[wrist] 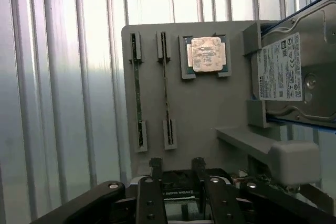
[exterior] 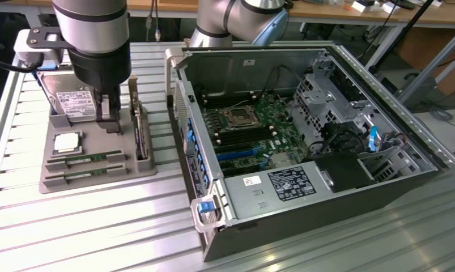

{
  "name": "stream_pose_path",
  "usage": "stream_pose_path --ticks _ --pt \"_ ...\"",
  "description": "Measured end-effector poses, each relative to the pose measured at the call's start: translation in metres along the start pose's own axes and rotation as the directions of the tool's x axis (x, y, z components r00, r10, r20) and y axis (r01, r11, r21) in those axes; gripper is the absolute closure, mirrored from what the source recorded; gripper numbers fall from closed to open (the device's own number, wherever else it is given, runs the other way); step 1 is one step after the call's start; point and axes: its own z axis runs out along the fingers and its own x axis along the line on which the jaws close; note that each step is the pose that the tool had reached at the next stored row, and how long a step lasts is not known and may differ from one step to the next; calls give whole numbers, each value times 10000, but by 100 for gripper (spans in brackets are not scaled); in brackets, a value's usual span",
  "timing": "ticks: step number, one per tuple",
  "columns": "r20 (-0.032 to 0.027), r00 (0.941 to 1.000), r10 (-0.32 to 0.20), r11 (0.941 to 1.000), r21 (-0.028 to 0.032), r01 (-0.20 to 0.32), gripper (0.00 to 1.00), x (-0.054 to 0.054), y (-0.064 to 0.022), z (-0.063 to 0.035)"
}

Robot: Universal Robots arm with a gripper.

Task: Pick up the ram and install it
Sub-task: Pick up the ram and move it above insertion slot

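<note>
The gripper (exterior: 109, 122) (wrist: 177, 165) hangs low over the grey tray (exterior: 91, 186) (wrist: 205, 108), which sits on the ridged metal table (exterior: 98, 226) (wrist: 63, 103) at the exterior view's left. Its two dark fingers (wrist: 156, 169) stand apart with nothing between them. They hang above the stretch of tray between the hard drive (exterior: 72, 96) (wrist: 291, 72) and the upright green card (exterior: 139, 130) (wrist: 181, 193). The tips do not touch the tray. The ram is two thin green sticks lying side by side in their slots in the tray. The inner ram stick (exterior: 85, 158) (wrist: 166, 93) lies just beside the square silver chip (exterior: 67, 141) (wrist: 207, 53). The outer ram stick (exterior: 84, 172) (wrist: 137, 98) lies near the tray's edge. Both are apart from the fingers, with the chip between them and the hard drive. At the exterior view's right the computer case (exterior: 326, 192) lies open on its side, its green board (exterior: 250, 130) facing up.
</note>
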Motion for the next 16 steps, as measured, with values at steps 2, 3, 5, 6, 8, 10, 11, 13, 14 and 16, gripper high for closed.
stream_pose_path --ticks 2,3,5,6,8,10,11,13,14,16 --pt "-151 9979 -626 9980 -49 626 64 1 13 2" --pt "-211 9973 -702 9975 -54 701 64 2 34 5" --pt "-706 9938 -857 9963 -81 853 64 3 49 6" --pt "-880 9921 -890 9960 -88 885 64 3 52 6" --pt "-933 9915 -911 9958 -93 906 64 5 77 15" --pt "-933 9914 -917 9958 -94 912 64 7 106 22" --pt "-933 9914 -919 9958 -93 914 64 8 118 27" --pt "-934 9914 -922 9957 -94 917 64 10 145 37" --pt "-932 9914 -922 9957 -91 918 64 11 151 42" --pt "-933 9914 -922 9957 -93 917 64 12 161 48"
